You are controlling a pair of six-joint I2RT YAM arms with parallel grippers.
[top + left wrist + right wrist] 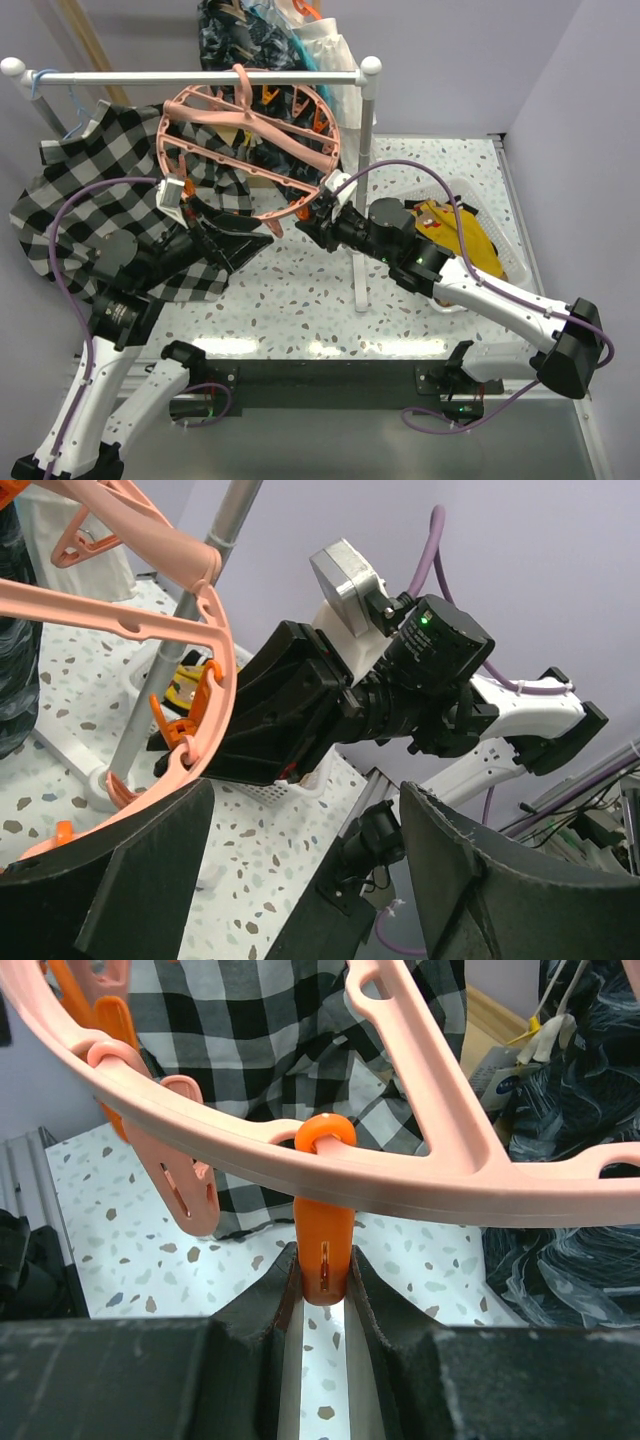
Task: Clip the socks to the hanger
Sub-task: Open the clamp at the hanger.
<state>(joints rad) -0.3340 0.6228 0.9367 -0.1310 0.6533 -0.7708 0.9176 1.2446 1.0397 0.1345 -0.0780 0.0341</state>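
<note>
fingers of the black left hand [305, 810] are seen spread wide, with nothing gripped between them, close by the lower rim of the large round salmon-pink plastic drying hanger [250, 150]. the black right hand [325, 1272] is pinched onto a small orange plastic clip [325, 1225] that dangles from the hanger's ring, with both pads set against its sides. the white speckled desk [300, 290] is seen beneath both hands. to the right, a mustard-yellow soft sock [478, 245] is held in a white plastic basket [512, 258] on the desk, well apart from the hanger. farther back, the hanger is hung by its hook from a white rail [150, 76], beside a black-and-white checkered shirt [100, 170].
</note>
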